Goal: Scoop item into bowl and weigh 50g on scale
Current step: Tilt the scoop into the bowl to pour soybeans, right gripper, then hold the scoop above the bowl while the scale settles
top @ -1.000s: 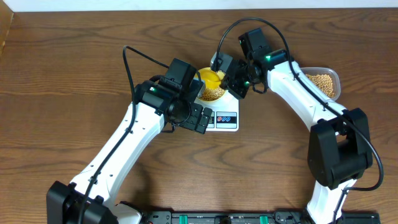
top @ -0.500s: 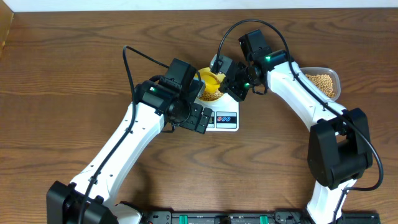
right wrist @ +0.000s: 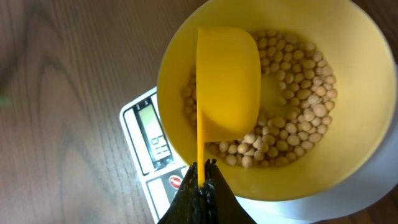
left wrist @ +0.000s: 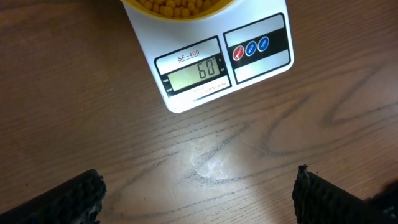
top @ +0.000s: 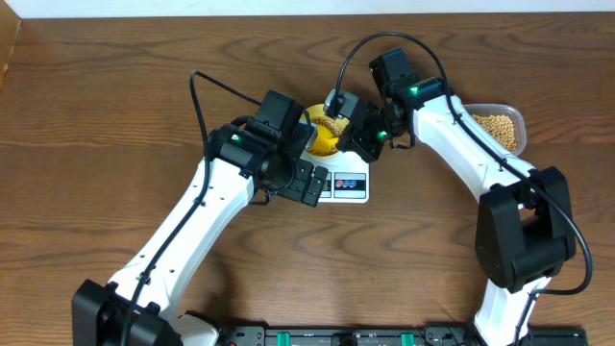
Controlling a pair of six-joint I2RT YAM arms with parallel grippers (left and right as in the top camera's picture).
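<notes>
The pale yellow bowl (right wrist: 348,155) stands on the white scale (left wrist: 261,62) and holds a layer of tan beans (right wrist: 298,93). My right gripper (right wrist: 203,171) is shut on the thin handle of a bright yellow scoop (right wrist: 227,74). The scoop's cup hangs over the bowl, turned with its smooth back toward the camera. The scale's display (left wrist: 196,71) reads 60. My left gripper (left wrist: 199,199) hovers wide open over bare table just in front of the scale, with nothing between its fingers (left wrist: 74,199). In the overhead view the bowl (top: 322,144) lies between both grippers.
A clear plastic tub (top: 500,130) of beans sits at the right, behind my right arm. Both arms crowd around the scale (top: 351,183) at the table's middle back. A wooden edge shows at the far left.
My right gripper has turned slightly with the scoop over the bowl. The left arm has not moved.
</notes>
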